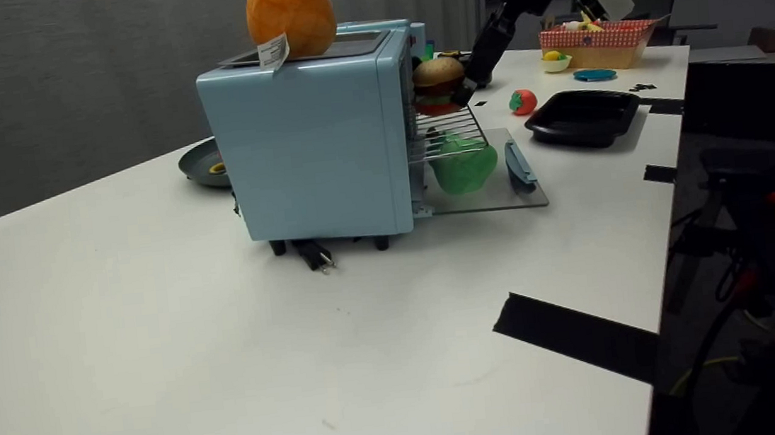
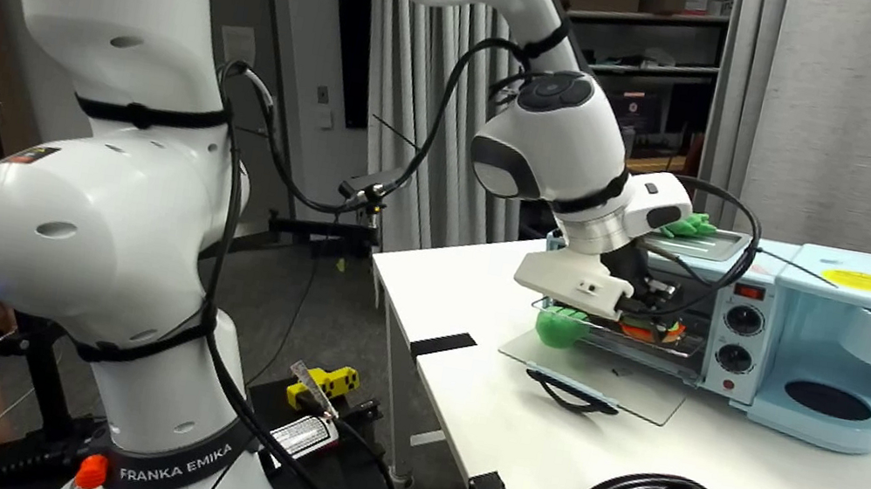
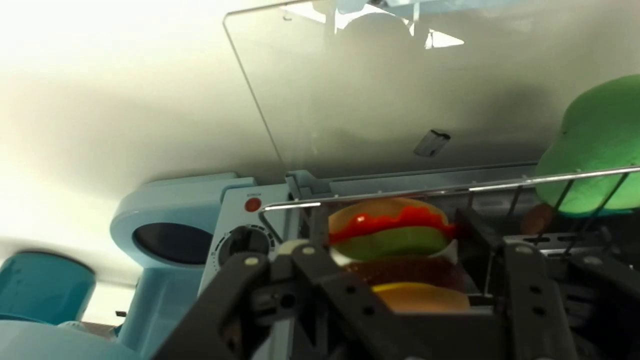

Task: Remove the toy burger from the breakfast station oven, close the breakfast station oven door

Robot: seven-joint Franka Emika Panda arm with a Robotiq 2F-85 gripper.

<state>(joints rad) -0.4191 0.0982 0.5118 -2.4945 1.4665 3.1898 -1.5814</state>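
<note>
The breakfast station oven (image 1: 310, 154) is a light blue box on the table; it also shows in an exterior view (image 2: 732, 374). Its door (image 1: 492, 197) is open and lies flat in front; the glass fills the upper wrist view (image 3: 400, 100). The toy burger (image 1: 439, 72) is at the oven mouth, just above the pulled-out wire rack (image 1: 455, 143). My gripper (image 3: 395, 225) is shut on the burger (image 3: 390, 242), with one finger against each side. Whether the burger still touches the rack, I cannot tell. In an exterior view the gripper (image 2: 657, 321) mostly hides the burger.
A green round toy (image 1: 465, 171) sits under the rack on the open door. An orange ball (image 1: 290, 14) rests on the oven top. A black pan (image 1: 584, 117) and a red toy (image 1: 523, 101) stand in front. A basket (image 1: 599, 48) is at the far end.
</note>
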